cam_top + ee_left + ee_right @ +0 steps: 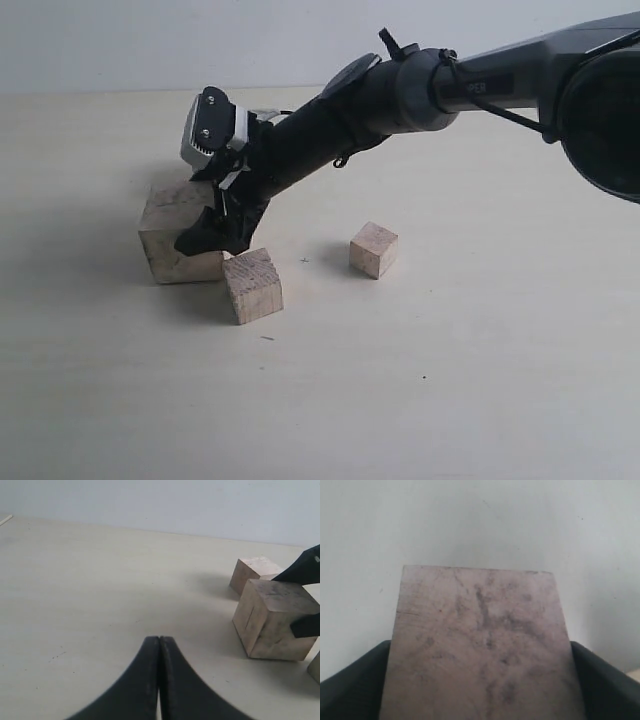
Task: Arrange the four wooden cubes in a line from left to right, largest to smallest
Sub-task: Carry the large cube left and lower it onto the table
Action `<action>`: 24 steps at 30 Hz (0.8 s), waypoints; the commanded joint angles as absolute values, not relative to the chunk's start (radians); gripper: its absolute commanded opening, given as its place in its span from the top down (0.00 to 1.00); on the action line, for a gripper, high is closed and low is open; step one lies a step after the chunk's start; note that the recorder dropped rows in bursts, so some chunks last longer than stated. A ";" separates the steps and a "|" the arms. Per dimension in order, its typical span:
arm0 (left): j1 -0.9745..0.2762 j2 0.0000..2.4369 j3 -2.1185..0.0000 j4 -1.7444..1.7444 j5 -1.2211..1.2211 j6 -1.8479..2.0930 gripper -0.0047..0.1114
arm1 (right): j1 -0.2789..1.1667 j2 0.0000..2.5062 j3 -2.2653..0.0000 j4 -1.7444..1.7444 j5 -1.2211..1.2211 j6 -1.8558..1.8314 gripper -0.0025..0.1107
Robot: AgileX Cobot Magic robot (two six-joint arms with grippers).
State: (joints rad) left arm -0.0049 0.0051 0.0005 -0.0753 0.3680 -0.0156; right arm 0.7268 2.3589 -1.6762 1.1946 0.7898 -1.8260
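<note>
The largest wooden cube (pixel 168 240) rests on the table at the left, and my right gripper (pixel 207 232) is shut on it after reaching across from the right. In the right wrist view this cube (pixel 480 630) fills the gap between the black fingers (pixel 350 680). A mid-sized cube (pixel 252 285) lies just in front and to the right, touching or nearly touching it. The smallest-looking cube (pixel 373 249) sits apart, further right. The left wrist view shows the gripped cube (pixel 272 617) and another cube (pixel 254 571) behind it, which the arm hides in the exterior view. My left gripper (pixel 160 639) is shut and empty, well away from the cubes.
The pale table (pixel 450 380) spreads bare in front and to the right of the cubes. My right arm (pixel 400 95) slants over the table's middle from the upper right. A plain wall (pixel 200 40) stands behind the table's far edge.
</note>
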 commanded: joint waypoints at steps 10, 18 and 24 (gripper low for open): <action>-0.011 0.000 0.000 -0.081 0.357 -0.012 0.96 | 0.806 2.351 -1.681 1.094 0.615 -1.742 0.98; -0.011 0.000 0.000 -0.081 0.357 -0.012 0.96 | 0.784 2.351 -1.681 1.055 0.622 -1.742 0.98; -0.011 0.000 0.000 -0.081 0.357 -0.012 0.96 | 0.784 2.349 -1.681 1.054 0.658 -1.762 0.96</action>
State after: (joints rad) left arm -0.0049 0.0051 0.0005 -0.0753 0.3680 -0.0156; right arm 0.7906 2.3488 -1.6783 1.1032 0.6485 -1.7323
